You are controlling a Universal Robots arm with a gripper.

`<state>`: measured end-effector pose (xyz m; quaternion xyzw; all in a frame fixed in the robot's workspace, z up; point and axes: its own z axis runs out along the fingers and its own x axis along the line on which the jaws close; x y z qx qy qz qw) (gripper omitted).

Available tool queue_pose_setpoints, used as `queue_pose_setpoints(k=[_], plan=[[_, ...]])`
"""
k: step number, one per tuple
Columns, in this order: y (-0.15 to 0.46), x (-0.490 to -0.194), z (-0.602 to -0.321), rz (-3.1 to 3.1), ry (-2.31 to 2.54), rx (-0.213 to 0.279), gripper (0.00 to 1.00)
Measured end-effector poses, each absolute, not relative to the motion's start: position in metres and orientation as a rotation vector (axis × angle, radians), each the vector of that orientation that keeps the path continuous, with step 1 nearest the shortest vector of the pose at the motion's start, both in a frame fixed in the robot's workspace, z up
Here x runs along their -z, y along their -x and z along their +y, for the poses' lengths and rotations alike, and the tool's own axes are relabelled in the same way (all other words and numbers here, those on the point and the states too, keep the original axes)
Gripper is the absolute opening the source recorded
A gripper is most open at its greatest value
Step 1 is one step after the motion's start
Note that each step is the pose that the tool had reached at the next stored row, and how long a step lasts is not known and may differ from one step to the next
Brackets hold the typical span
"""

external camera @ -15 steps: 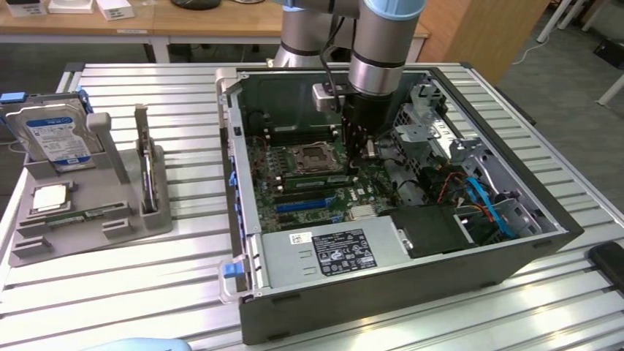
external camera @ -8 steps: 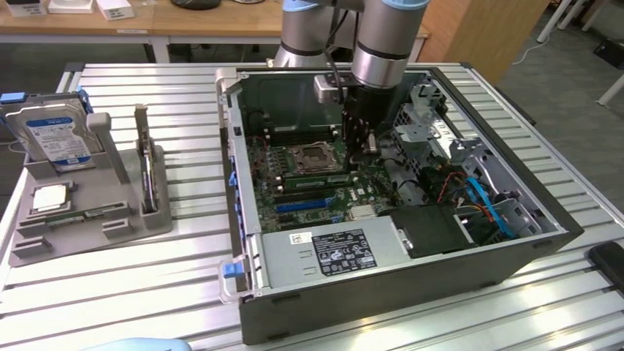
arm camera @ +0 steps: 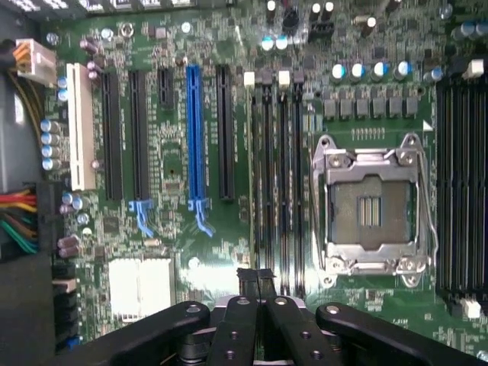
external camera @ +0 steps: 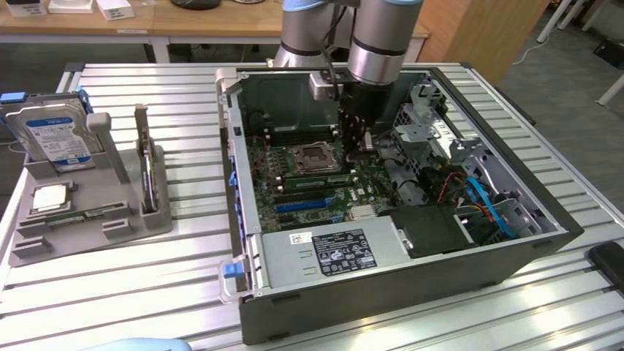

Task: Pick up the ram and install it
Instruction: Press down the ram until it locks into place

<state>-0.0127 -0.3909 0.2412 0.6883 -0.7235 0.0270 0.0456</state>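
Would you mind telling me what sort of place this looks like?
Probably a robotics lab or workshop bench for PC assembly: an open computer case lies on a slatted aluminium table, a grey fixture holds parts, and wooden desks stand behind.

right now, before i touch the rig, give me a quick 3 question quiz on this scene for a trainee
1. True or false: the gripper has its jaws wide open.
2. The CPU socket is: A bare, with no cooler on it; B under a fan; C covered by a card.
3. Fill in: the hard drive stands in the grey holder on the exterior view's ___ of the computer case.
Key: 1 false; 2 A; 3 left.
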Motion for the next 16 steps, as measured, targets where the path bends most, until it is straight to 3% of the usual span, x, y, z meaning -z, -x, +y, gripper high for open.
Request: queue_pose_setpoints(k=[16], plan=[[0.058, -0.242, -0.391, -2.210, -2.099, -0.085, 0.10]])
